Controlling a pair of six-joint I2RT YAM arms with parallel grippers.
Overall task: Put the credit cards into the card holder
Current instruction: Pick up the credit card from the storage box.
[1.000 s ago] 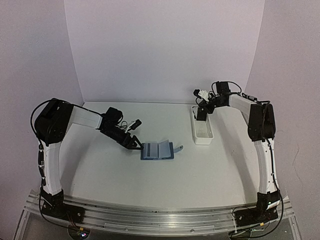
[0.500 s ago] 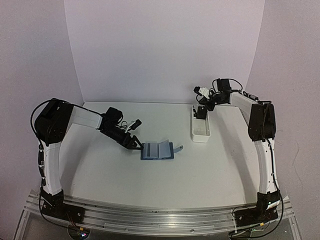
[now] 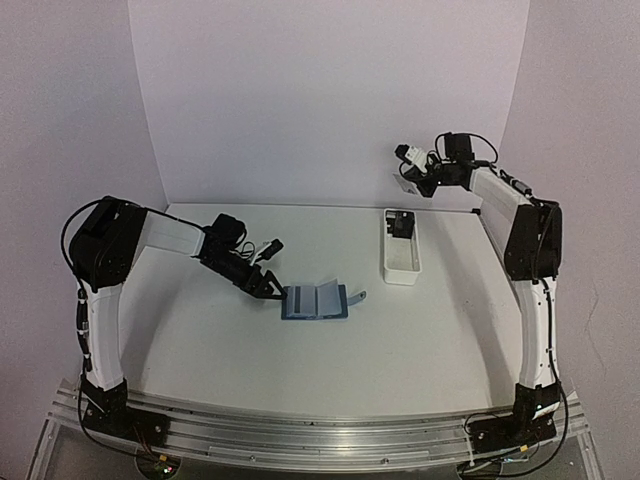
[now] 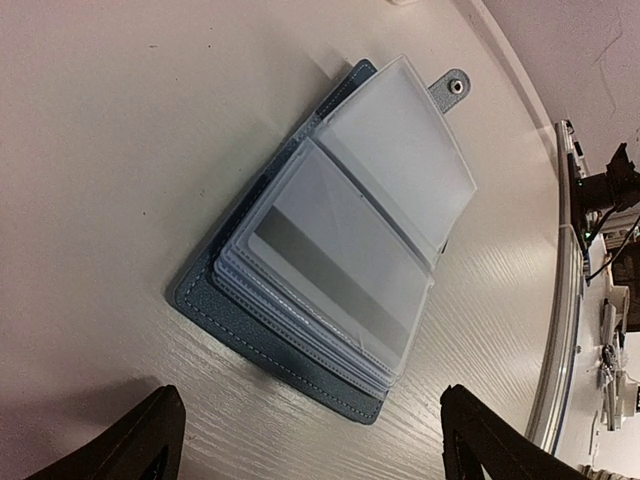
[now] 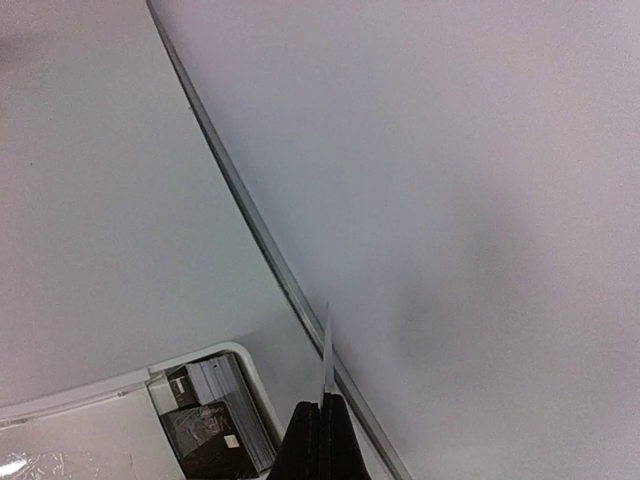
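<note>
The card holder point(image 4: 330, 250) is laid open on the tabletop point(image 4: 120, 130) just beside the spread, empty left fingers point(image 4: 145, 445), with one card point(image 4: 335, 275) apparently already sleeved. A second card point(image 5: 326, 365) is pinched in the closed right fingers point(image 5: 320, 440), raised near the tray point(image 5: 100, 392); a stack point(image 5: 215, 415) is left there to be transferred.

Top camera overlooks the whole table point(image 3: 200, 340) from behind. Left wrist camera looks closely at the card holder point(image 4: 330, 250), shared with top; right wrist, well right of it, faces the wall point(image 5: 450, 200).

Count: 1 card holder point(image 3: 316, 300), 1 white tray point(image 3: 403, 279), 1 card stack point(image 5: 222, 395) (cards uncountable), 1 single card point(image 5: 326, 358), 2 hands: left hand point(image 3: 268, 288), right hand point(image 5: 320, 436).
</note>
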